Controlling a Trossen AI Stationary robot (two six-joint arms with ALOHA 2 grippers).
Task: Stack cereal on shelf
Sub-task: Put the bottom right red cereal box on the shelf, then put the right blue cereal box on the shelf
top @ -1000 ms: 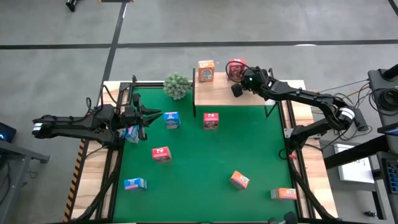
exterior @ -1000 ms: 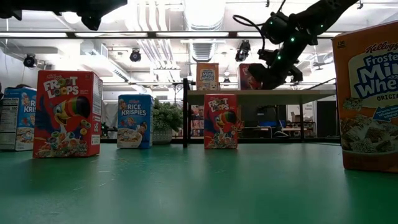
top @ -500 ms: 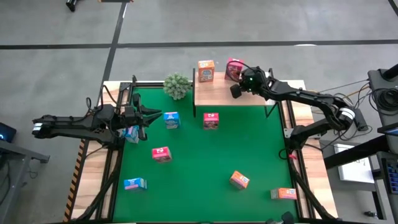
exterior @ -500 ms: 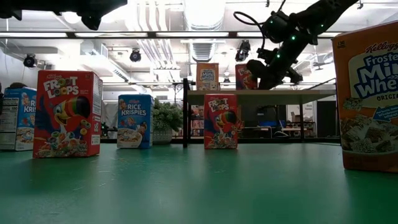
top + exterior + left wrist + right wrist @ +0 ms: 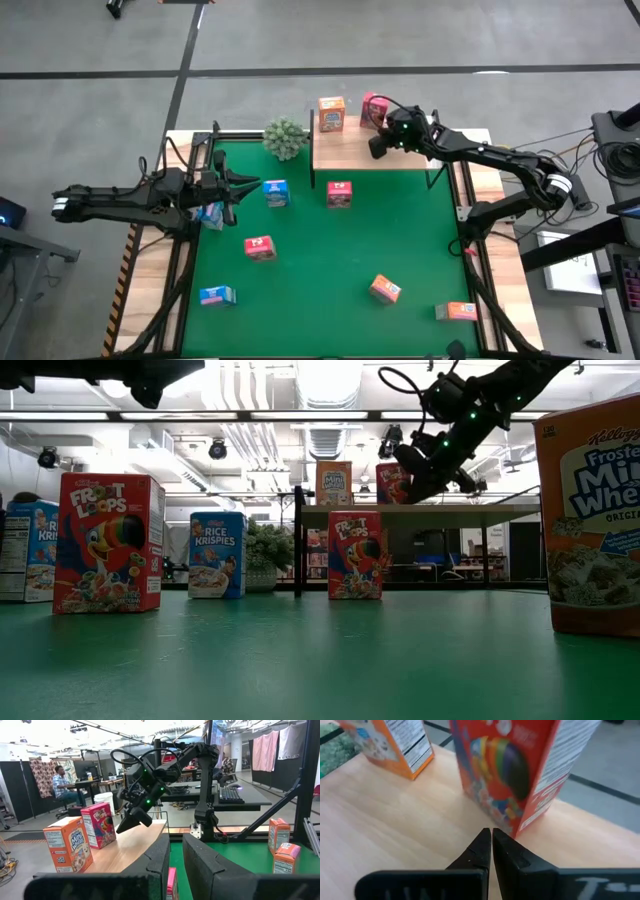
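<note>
On the wooden shelf (image 5: pixel 350 150) stand an orange cereal box (image 5: pixel 331 113) and a red one (image 5: pixel 372 105). My right gripper (image 5: pixel 491 831) is shut over the shelf, its tips at the red box's foot; the left wrist view shows it (image 5: pixel 120 828) slanting down beside that box (image 5: pixel 100 825). My left gripper (image 5: pixel 240 187) hovers open over the table's left side, above a blue box (image 5: pixel 211 212). Several more boxes stand on the green felt: blue (image 5: pixel 276 192), red (image 5: pixel 340 193), red (image 5: pixel 259 247), blue (image 5: pixel 217 295), orange (image 5: pixel 385 289), orange (image 5: pixel 457 311). My right gripper meets the red box with its shut fingertips (image 5: pixel 485 840) at the lower edge of the printed face (image 5: pixel 495 822), near a bottom corner. It comes slanting down from the table's near right side. The box stands upright with its base on the shelf board.
A small green plant (image 5: pixel 285 137) stands at the shelf's left end. Black metal supports (image 5: pixel 297 540) hold up the shelf. A big orange box (image 5: pixel 590 510) fills the right of the low view. A person sits at a desk (image 5: pixel 62 782) in the room behind.
My right gripper has moved a little toward the table's left along the shelf, staying shut. The red box has slid with it across the board, closer to the orange box, and stays upright.
</note>
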